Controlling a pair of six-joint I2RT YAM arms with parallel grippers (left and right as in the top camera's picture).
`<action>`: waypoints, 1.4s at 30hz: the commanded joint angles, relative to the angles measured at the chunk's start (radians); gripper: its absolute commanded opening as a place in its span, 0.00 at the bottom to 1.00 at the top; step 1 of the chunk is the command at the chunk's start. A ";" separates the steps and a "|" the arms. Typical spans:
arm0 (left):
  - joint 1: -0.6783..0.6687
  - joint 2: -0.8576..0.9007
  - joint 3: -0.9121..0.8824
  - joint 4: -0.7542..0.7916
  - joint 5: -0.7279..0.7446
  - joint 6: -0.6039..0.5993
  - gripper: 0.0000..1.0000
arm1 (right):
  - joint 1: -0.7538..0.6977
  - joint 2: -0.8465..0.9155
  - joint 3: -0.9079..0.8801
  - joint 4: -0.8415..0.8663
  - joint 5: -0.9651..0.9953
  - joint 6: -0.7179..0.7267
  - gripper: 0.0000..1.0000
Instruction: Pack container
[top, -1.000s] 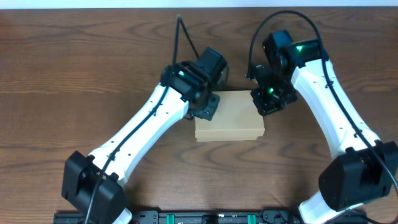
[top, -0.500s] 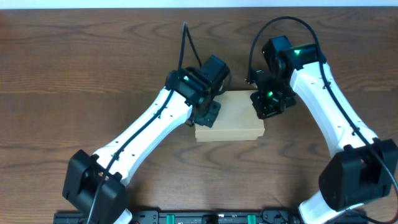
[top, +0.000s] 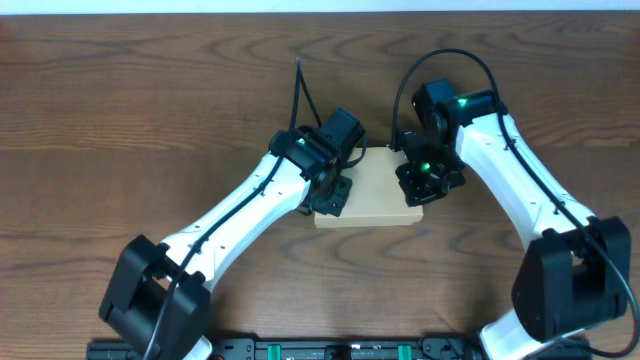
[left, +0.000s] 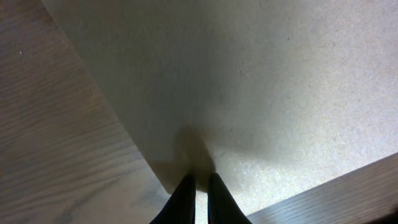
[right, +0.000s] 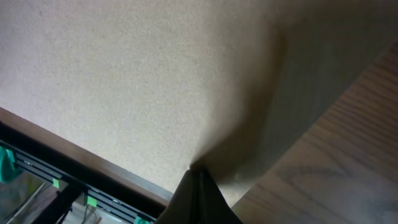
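Note:
The container (top: 372, 190) is a plain tan cardboard box lying shut in the middle of the table. Both arms reach over it from either side. My left gripper (top: 333, 192) is at the box's left end; in the left wrist view its jaws are nearly together, tips (left: 199, 179) resting on the cardboard lid (left: 261, 93) near a corner. My right gripper (top: 425, 182) is over the right end, jaws pressed shut, tips (right: 199, 169) touching the lid (right: 137, 81) near its edge. Neither gripper holds anything.
Dark wood tabletop (top: 120, 120) spreads all around the box. A black rail with green clips (top: 330, 350) runs along the front edge between the two arm bases. Cables loop above both wrists.
Both grippers have moved toward the front over the box, from its back corners onto its lid. The box has stayed in place.

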 joint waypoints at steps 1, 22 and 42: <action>-0.004 0.010 -0.048 0.019 0.006 -0.012 0.09 | 0.008 0.006 -0.032 0.016 -0.026 0.017 0.02; 0.187 0.008 0.340 -0.125 -0.109 0.079 0.11 | -0.043 0.006 0.263 0.059 -0.065 0.017 0.01; 0.432 -0.048 0.473 -0.219 -0.334 0.078 0.95 | -0.184 -0.009 0.335 0.459 0.476 0.012 0.99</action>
